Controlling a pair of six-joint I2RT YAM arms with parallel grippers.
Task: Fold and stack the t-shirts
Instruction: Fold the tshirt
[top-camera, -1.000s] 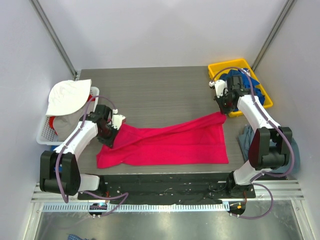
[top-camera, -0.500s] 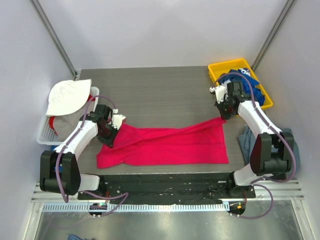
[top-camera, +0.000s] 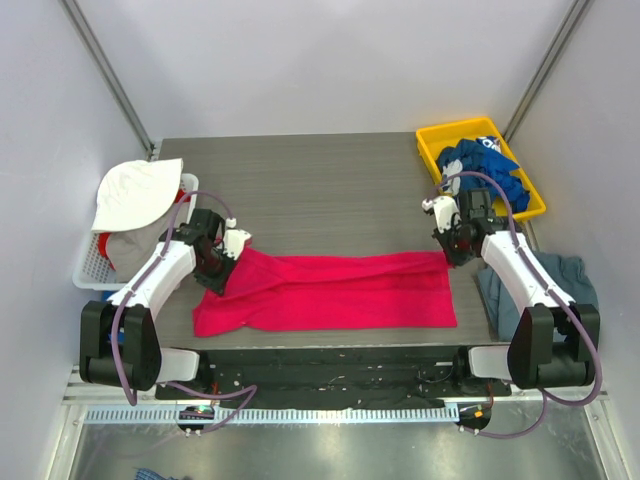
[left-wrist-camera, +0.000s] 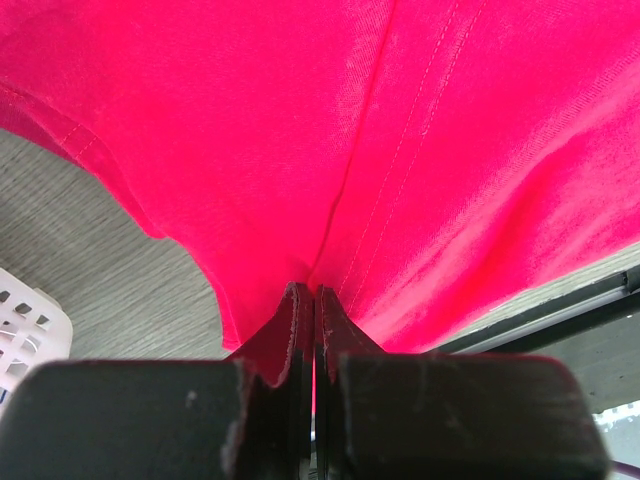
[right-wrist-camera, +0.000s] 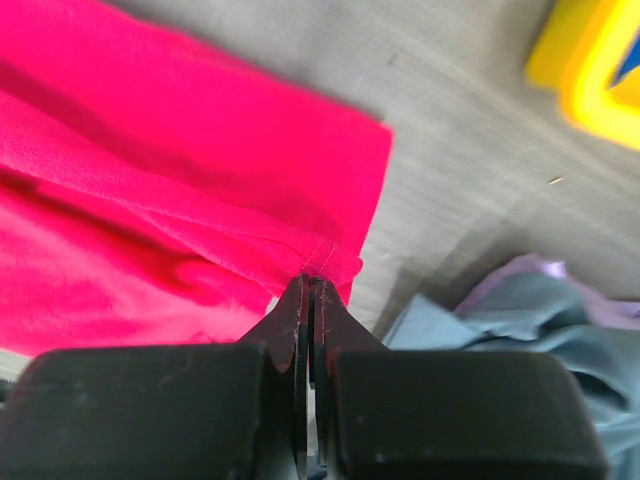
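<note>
Top view: the pink-red t-shirt (top-camera: 330, 292) is spread across the table (top-camera: 320, 190), down-left of the yellow bin (top-camera: 432, 150). Left wrist cam: the left gripper (left-wrist-camera: 314, 295) is clamped tight on the shirt end farthest from the bin. Right wrist cam: the right gripper (right-wrist-camera: 308, 285) pinches the corner nearest the bin.

Legible text, labels, brands, numbers, signs: we find none that can be read in any view.

Item: royal blue t-shirts (top-camera: 482, 172) in the yellow bin (top-camera: 455, 128). We note a small patch of white print (top-camera: 487, 143) on the top fold, seen from overhead only. It is too small for us to make out as letters or figures.

Item: pink-red t-shirt (top-camera: 330, 290). We read no lettering on the cloth in the overhead view or in either wrist view.
</note>
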